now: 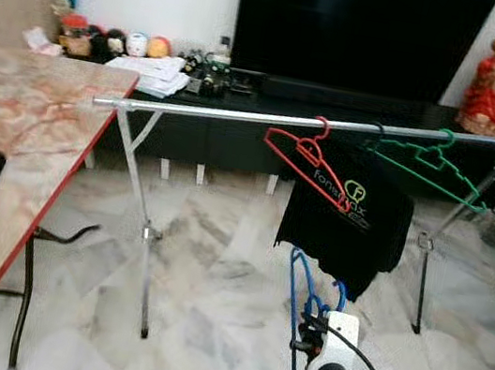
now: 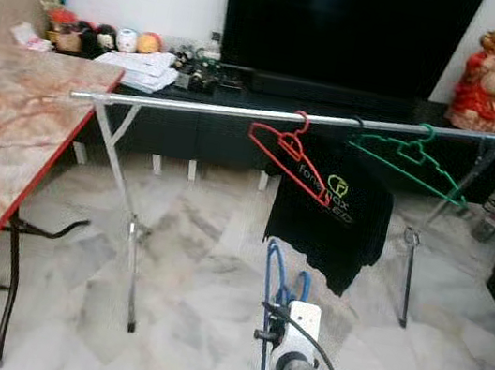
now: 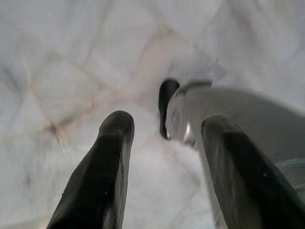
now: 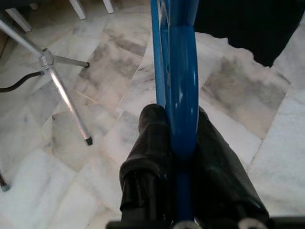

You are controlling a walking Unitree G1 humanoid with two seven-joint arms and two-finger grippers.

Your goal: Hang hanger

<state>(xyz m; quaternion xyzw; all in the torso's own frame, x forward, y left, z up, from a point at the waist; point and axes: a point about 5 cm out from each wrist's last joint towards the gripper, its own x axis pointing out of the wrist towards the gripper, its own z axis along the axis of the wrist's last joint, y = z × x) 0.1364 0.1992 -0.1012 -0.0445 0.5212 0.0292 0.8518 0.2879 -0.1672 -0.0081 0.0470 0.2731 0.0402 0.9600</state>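
The room was evenly bright; my head views were soft, and my left wrist view was blurred up close.

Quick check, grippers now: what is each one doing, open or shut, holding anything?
Left gripper: open, empty, pointing at the floor.
Right gripper: shut on the blue hanger, held low in front of the rail.

A partly hidden word beginning "fons" is printed, with a logo, on the black shirt [image 1: 347,216] hung from the rail [image 1: 240,114].
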